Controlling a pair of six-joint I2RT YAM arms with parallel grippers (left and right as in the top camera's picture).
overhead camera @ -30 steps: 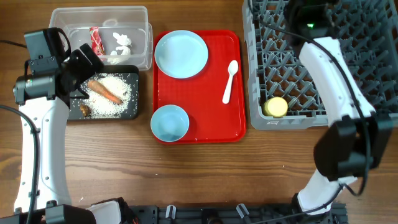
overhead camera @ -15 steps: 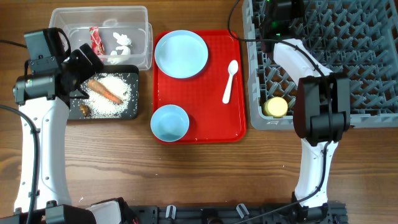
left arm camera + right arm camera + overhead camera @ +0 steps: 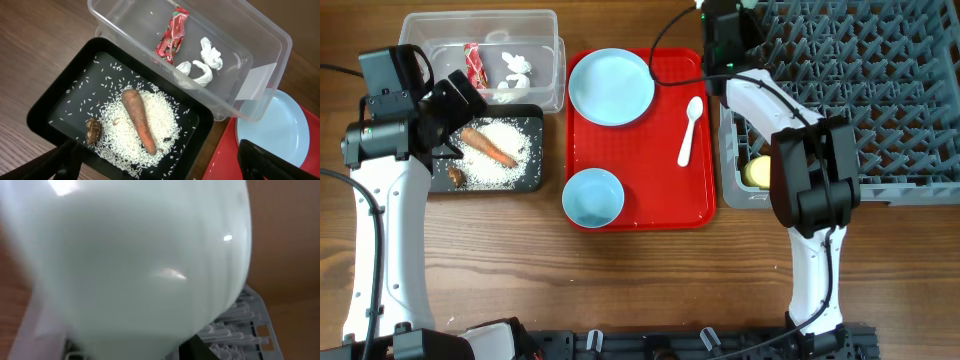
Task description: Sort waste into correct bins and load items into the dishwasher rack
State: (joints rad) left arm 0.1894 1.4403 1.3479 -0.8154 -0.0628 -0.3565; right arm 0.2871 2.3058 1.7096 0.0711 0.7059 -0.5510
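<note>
The grey dishwasher rack [image 3: 880, 90] fills the bench's [image 3: 620, 290] right side. The right arm [image 3: 800, 170] stretches along its left edge to the far-left corner. A glossy pale green bowl [image 3: 130, 265] blurs out the right wrist view, so I cannot tell how the right fingers stand. The left fingers [image 3: 62, 162] are spread wide over the black tray [image 3: 55, 100]

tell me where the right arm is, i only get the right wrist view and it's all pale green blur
Observer: Overhead, the right arm is over the dishwasher rack's far left corner, beside the red tray.
Operator: anything in the rack yet
Observer: A yellow cup, in its near left corner.
Operator: what's left on the tray
Observer: A plate, a light-blue bowl and a white spoon.
</note>
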